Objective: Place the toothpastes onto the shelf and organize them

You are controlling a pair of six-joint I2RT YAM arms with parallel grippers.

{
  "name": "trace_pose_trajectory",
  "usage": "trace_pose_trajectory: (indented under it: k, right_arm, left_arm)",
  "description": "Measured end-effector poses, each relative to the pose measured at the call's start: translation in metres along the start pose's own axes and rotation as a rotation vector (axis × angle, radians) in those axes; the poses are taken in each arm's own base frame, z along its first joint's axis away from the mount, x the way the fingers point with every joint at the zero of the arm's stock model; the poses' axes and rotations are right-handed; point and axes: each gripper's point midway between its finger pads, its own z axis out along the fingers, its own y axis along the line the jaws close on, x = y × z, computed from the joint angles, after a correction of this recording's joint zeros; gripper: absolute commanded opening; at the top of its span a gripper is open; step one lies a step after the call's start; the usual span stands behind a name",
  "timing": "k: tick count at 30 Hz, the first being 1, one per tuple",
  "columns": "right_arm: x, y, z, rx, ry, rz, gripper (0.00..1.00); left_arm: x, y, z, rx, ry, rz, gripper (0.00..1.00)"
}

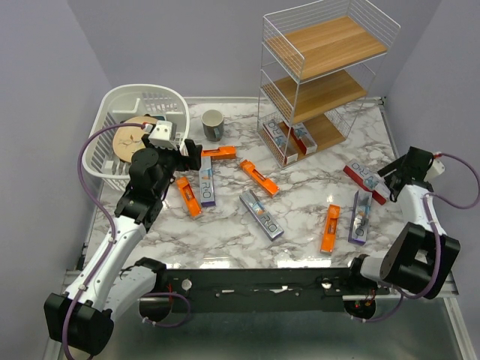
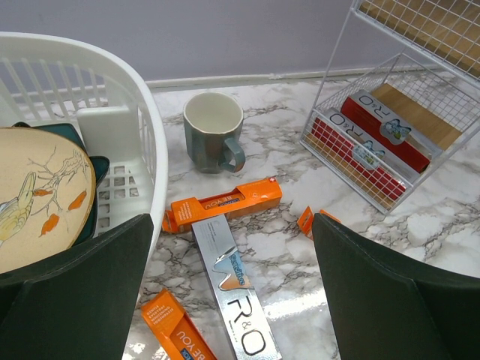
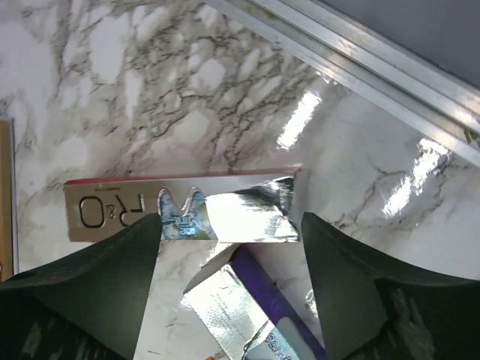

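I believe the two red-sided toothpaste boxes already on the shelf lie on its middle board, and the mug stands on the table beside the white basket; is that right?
Not quite. The two red-sided toothpaste boxes lie on the bottom board of the shelf, not its middle one, as the top external view shows. The mug does stand on the table beside the white basket.
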Motion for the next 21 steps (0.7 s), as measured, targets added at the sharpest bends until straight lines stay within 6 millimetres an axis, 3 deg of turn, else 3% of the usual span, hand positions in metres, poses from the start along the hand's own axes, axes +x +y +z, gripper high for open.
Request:
trace_pose_trajectory:
  k: [4,10,14,21]
  right_arm:
    - [0.013,-0.030,0.008,0.050,0.049,0.097,0.91]
    - [0.026,-0.046,0.017,0.024,0.101,0.201,1.00]
    - [0.034,-0.042,0.025,-0.020,0.132,0.224,1.00]
    - [0.045,-0.017,0.036,-0.164,0.195,0.228,0.94]
  left_arm:
    - [0.000,0.000,-0.001,-0.001,0.002,0.000,0.99]
    - [-0.003,0.000,-0.004,0.001,-0.008,0.000,0.99]
    - [-0.001,0.000,-0.003,0.000,-0.002,0.000,0.99]
    - [0.001,0.000,-0.002,-0.001,0.005,0.000,0.99]
